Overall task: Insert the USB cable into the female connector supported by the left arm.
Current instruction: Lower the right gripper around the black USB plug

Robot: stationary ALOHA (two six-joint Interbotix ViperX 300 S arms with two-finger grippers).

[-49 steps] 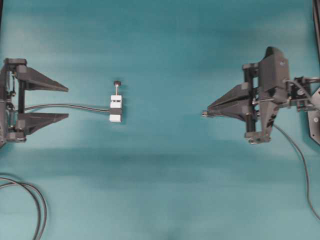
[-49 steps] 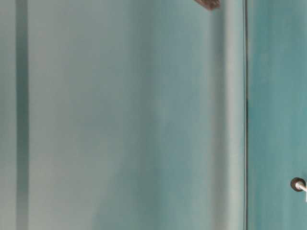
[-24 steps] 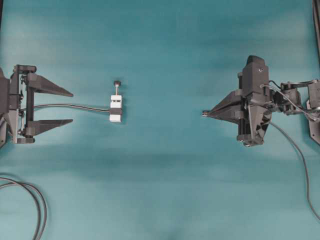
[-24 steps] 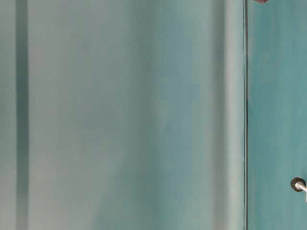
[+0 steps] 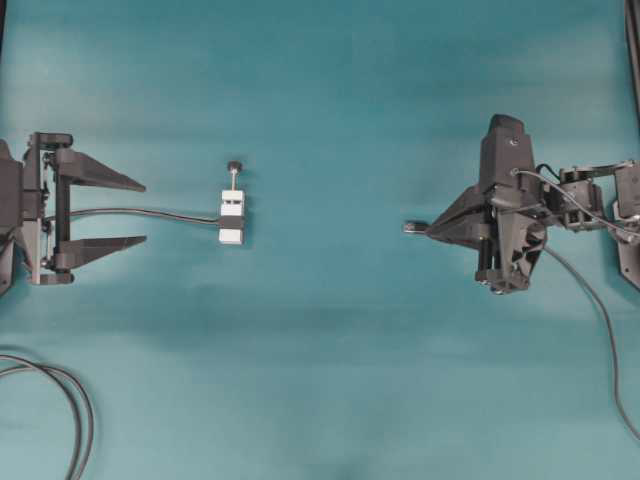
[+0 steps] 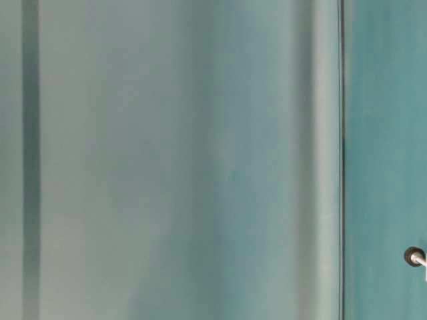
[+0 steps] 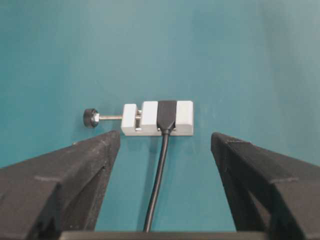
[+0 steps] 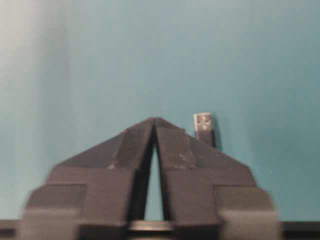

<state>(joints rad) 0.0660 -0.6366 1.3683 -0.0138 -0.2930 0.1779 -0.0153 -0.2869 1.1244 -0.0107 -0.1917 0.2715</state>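
Female connector (image 5: 231, 217) on teal table (image 5: 330, 90)

Table-level view mostly blurred teal, only the screw knob (image 6: 414, 256) showing, clipped at right edge; right-wrist view soft, USB cable (image 8: 204, 127) hidden behind right hand (image 8: 155, 131) fingers past its plug, grip indeterminate.

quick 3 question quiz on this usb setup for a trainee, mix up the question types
1. True or false: the left gripper is closed on the female connector.
2. The USB cable plug lies: A) beside the right gripper fingertips, B) inside the female connector, C) by the looped black cables.
3. What sticks out of the white block?

Key
1. False: jaws wide open, short of it.
2. A.
3. A black-knobbed screw.
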